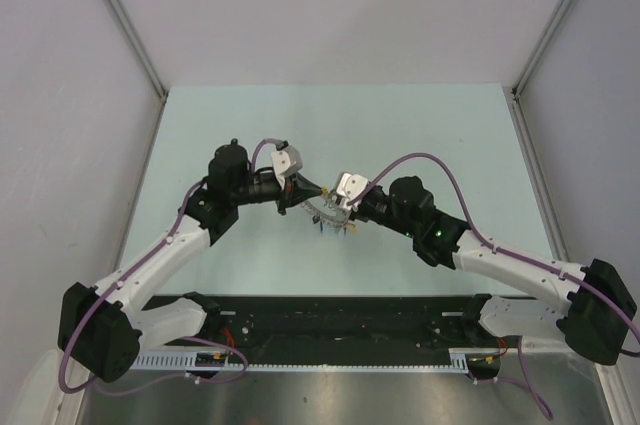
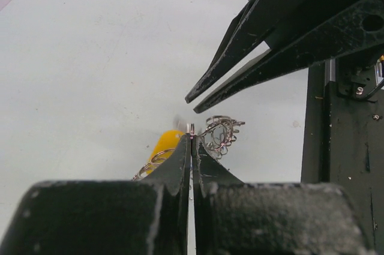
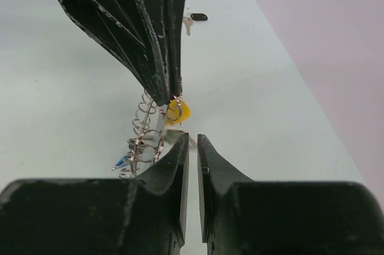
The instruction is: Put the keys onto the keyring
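We are pinching the keyring (image 2: 221,134) in the closed left gripper (image 2: 192,135), the yellow key (image 3: 178,112) dangling just under its tips, while the right gripper (image 3: 192,144) is hovering narrowly parted and empty alongside, probably needing the black key (image 3: 198,17) lying well beyond.

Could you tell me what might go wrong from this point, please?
1. The left gripper pinches the thin wire of the keyring with only its fingertips, so it could slip free.
2. The right gripper stands slightly open and empty just short of the dangling yellow key. If that key is not fully threaded, it may drop.
3. The two grippers' tips are close and could collide.
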